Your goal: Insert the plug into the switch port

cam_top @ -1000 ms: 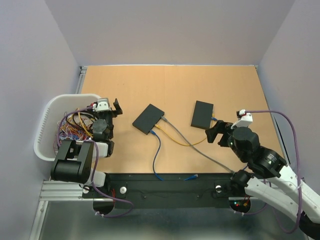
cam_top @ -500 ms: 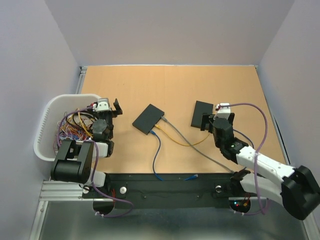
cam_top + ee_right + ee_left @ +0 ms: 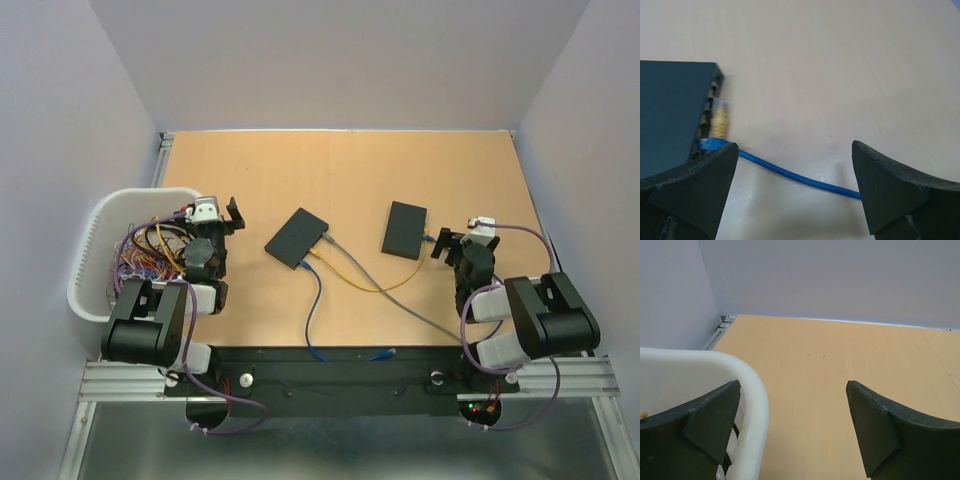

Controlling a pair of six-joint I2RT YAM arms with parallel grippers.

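Wooden desk [image 3: 350, 170] surface: the right fingers [image 3: 690, 190] have pulled back from the switch [image 3: 670, 110] and stand apart, empty. The blue plug [image 3: 714, 144] sits in a port on the switch's side, so insertion appears complete. Left fingers [image 3: 715, 415] stand apart, idle, at the basket [image 3: 757, 405] rim.

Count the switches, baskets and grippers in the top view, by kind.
switches: 2
white basket: 1
grippers, both open: 2 (left gripper, right gripper)
Total: 5
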